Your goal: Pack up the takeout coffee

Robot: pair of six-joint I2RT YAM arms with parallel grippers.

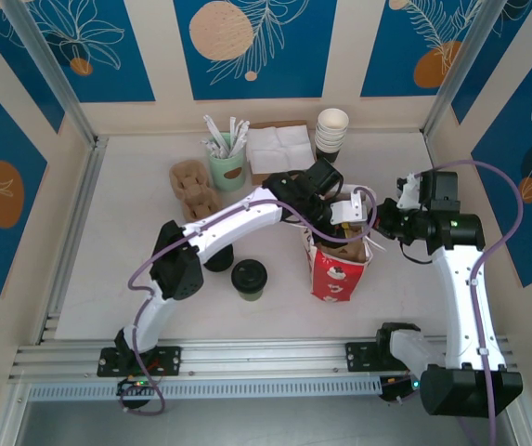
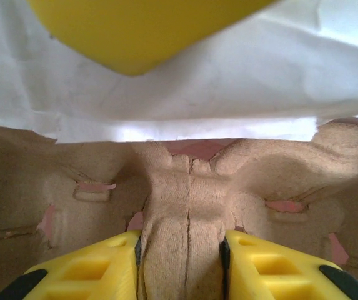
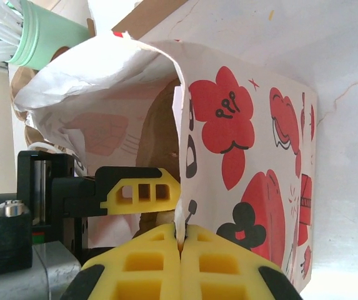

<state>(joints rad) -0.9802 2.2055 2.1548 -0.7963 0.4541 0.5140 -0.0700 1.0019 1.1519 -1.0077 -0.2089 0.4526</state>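
left gripper [image 2: 182,250] clamped pulp cup carrier [image 2: 185,187] by its centre rib inside flowered paper bag [image 3: 247,162] | right gripper [image 3: 180,240] pinched bag rim shut | takeout coffee [image 1: 249,277] stood on table [image 1: 136,232], left of bag, unpacked | i feared carrier snagging, yanking rim free, toppling bag

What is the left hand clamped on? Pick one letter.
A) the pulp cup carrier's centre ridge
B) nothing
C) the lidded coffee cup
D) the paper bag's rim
A: in the left wrist view the left hand pinches the brown pulp cup carrier by its centre ridge; the right hand holds the paper bag by its rim.
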